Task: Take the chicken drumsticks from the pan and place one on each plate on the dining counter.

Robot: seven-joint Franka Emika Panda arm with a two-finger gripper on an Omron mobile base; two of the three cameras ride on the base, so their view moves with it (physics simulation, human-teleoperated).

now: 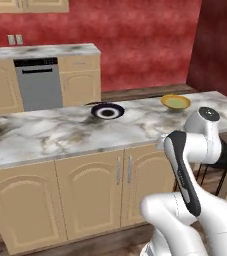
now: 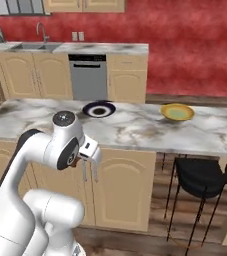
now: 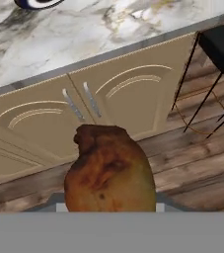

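The hand (image 2: pixel 89 161) pinches a drumstick (image 3: pixel 109 173) below the counter (image 2: pixel 135 131) edge, short of the dark-rimmed plate (image 2: pixel 99 109), for carrying.

A glossy white arm (image 1: pixel 195 200) of rounded segments, with dark bands and round grey joint caps.

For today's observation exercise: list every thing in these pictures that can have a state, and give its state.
gripper: shut on the drumstick, held short of the counter
chicken drumstick: held, off the counter
dark-rimmed plate: empty, on the dining counter
yellow-rimmed plate: empty, on the counter
cabinet doors: closed
dishwasher: closed
stool: unoccupied
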